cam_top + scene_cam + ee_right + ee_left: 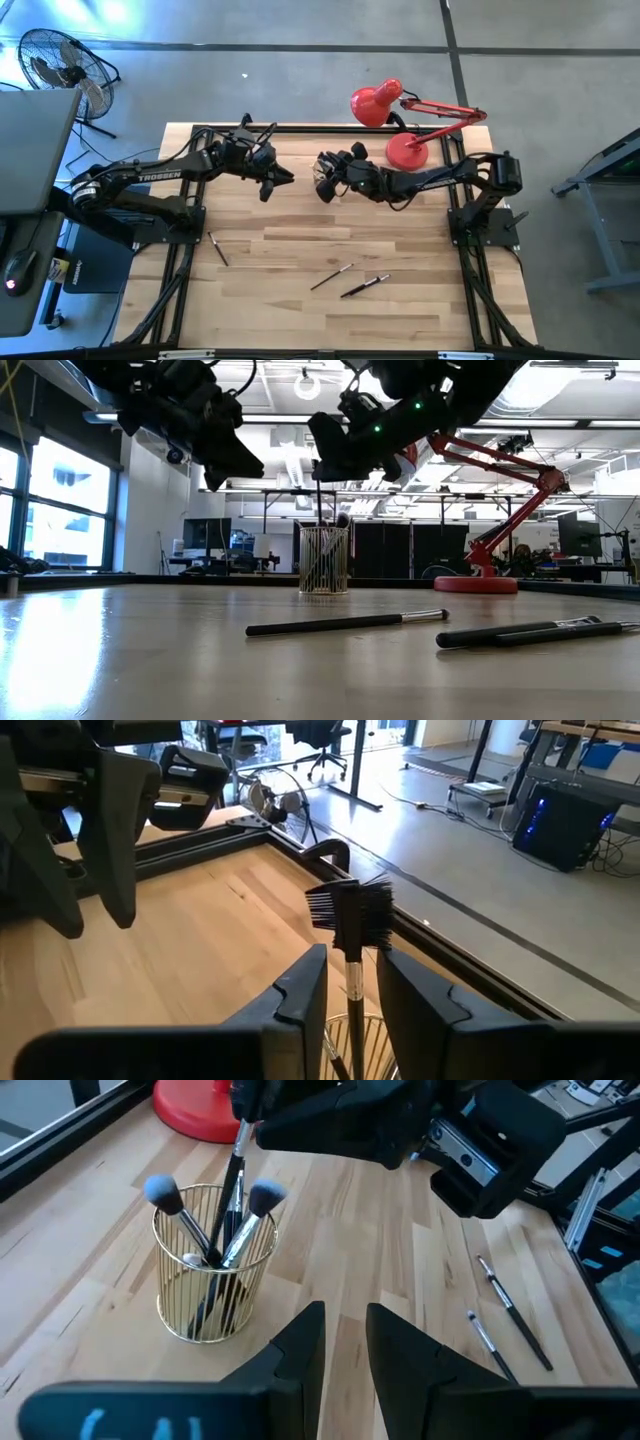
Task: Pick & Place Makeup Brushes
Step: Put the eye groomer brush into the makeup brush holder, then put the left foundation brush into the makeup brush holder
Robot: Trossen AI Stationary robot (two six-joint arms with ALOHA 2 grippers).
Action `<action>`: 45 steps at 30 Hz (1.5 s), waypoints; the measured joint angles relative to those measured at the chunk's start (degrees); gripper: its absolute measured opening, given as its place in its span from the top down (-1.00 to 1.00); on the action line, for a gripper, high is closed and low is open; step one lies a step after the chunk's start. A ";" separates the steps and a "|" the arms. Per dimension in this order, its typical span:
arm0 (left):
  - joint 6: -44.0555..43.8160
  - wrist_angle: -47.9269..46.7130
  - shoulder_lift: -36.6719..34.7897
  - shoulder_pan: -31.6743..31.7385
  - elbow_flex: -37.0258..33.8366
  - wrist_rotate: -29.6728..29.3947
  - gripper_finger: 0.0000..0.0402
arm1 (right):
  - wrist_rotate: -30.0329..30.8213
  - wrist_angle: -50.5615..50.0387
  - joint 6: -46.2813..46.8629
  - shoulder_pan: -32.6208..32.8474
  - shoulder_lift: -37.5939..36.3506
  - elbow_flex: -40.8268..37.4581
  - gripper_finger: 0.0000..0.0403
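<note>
A gold wire cup (213, 1275) stands on the table between my two grippers, with several makeup brushes upright in it; it also shows in the low view (324, 560). My right gripper (352, 982) hovers above the cup, part open around a black fan-tipped brush (350, 910). My left gripper (345, 1342) is raised near the cup, narrowly open and holding nothing. Three more brushes lie flat on the table: one (218, 248) toward the left edge and two (330, 277) (363, 286) near the middle. My right gripper has the brush's handle just below the bristle head (352, 970) between its two open fingers, which lie across it. The brush stands upright with the bristles above the fingers. Its lower handle (232, 1190) reaches down into the wire cup.
A red desk lamp (395, 120) stands at the table's far edge, its base (190, 1110) to the right of the cup. Black frame rails run along the table's edges. The near half of the table holds only the loose brushes (345, 623) (530, 630).
</note>
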 joint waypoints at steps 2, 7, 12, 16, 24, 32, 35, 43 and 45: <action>0.36 -0.01 0.02 0.00 0.00 -0.49 0.62 | 0.04 0.02 -0.08 0.00 0.00 0.00 0.57; 1.38 0.02 0.02 0.00 0.00 -0.89 0.62 | 0.04 -0.77 0.48 0.00 0.00 0.00 0.57; 1.49 0.02 0.02 0.02 0.00 -0.90 0.62 | -1.20 -5.99 5.31 -0.02 -0.02 0.04 0.56; 2.00 0.02 0.02 0.02 0.00 -0.95 0.62 | -2.29 -11.02 7.87 -0.02 -0.02 0.04 0.56; 1.99 0.04 0.02 0.00 0.00 -1.08 0.62 | -5.70 -12.03 9.29 -1.47 -0.04 0.04 0.56; 1.49 -0.69 0.02 0.01 0.00 -1.05 0.62 | -9.72 -20.62 6.61 -2.19 -5.56 0.09 0.56; 1.21 -1.69 0.04 0.00 0.00 -1.05 0.62 | -10.30 -26.45 6.07 -2.16 -9.40 0.09 0.57; -3.05 -3.49 0.04 -0.20 0.00 -6.50 0.62 | -11.19 -43.43 12.01 -2.19 -17.80 0.09 0.59; -4.65 -3.71 0.04 -1.34 0.02 -9.61 0.62 | -11.24 -48.09 14.09 -2.18 -18.60 0.11 0.63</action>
